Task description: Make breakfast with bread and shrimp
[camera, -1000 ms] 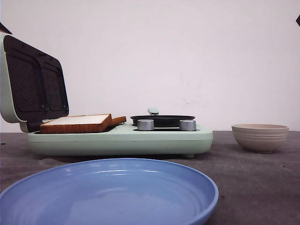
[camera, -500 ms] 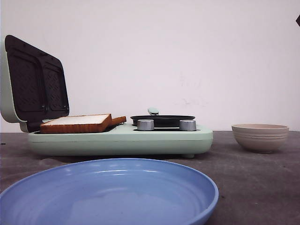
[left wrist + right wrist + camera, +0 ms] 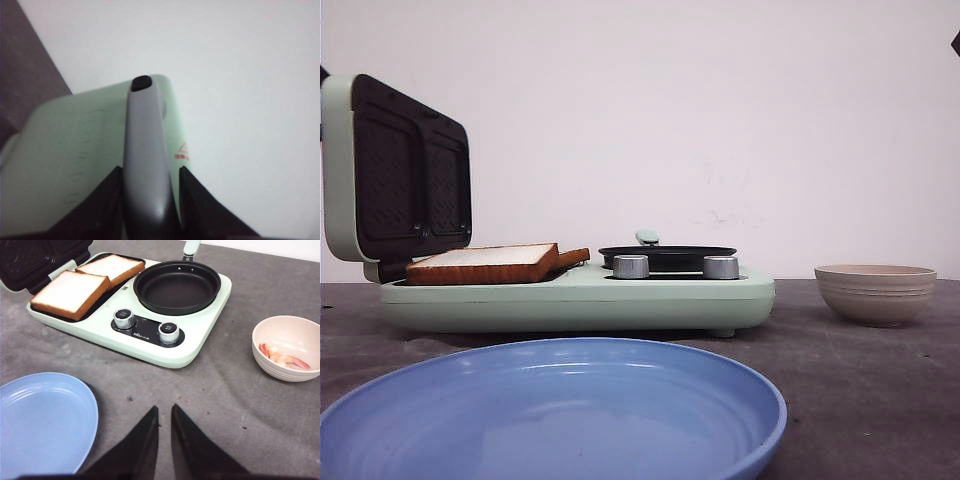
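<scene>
Two bread slices lie side by side on the lower plate of the mint-green sandwich maker; the near slice shows in the front view. Its lid stands nearly upright. My left gripper is shut on the lid's grey handle, behind the green lid back. A few orange-pink shrimp lie in the beige bowl. My right gripper is shut and empty above the grey table, in front of the appliance.
A black frying pan sits on the appliance's right half, with two silver knobs in front. A large blue plate lies near the front, left of my right gripper. The bowl stands to the right of the appliance.
The lid has swung forward from leaning back to nearly upright, with my left gripper on its handle. The right gripper, bread and bowl have not moved.
</scene>
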{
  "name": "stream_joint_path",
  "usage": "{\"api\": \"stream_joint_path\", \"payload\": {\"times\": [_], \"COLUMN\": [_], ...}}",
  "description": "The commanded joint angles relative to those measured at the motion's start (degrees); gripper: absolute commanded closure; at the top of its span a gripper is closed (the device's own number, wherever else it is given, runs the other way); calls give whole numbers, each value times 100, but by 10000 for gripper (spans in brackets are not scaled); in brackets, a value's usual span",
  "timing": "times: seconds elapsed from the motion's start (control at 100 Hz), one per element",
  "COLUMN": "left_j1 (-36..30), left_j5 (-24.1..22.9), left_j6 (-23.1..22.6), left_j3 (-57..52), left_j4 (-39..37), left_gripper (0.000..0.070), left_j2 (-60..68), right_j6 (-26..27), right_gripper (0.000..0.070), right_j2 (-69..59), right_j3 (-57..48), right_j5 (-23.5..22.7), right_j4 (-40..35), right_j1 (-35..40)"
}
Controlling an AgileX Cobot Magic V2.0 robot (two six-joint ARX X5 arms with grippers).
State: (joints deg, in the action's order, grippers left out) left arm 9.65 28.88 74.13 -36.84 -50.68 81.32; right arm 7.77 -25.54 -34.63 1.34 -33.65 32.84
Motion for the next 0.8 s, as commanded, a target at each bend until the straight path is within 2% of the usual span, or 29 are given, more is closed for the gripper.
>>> {"api": "stream_joint_path", "payload": {"times": [0.0,0.21,0.64,0.79], "left_j1": [-107,-446,-1014,-1198], "left_j5": [114,85,-208,-304], "left_j6": [-520,-826,-1624,-2028], "left_j3": [-50,-52,-136,-295], "left_j4": [9,122,857,1338], "left_gripper": [697,697,697,697], "left_j2": [85,85,83,83], "right_j6": [57,57,57,57], "right_gripper": [661,661,661,661], "right_j2": [-17,-17,-17,-17], "right_j3": [-17,-17,-17,-17], "right_j5": [17,17,17,20], "right_j4": [57,55,55,55], "right_j1": [33,33,33,33]}}
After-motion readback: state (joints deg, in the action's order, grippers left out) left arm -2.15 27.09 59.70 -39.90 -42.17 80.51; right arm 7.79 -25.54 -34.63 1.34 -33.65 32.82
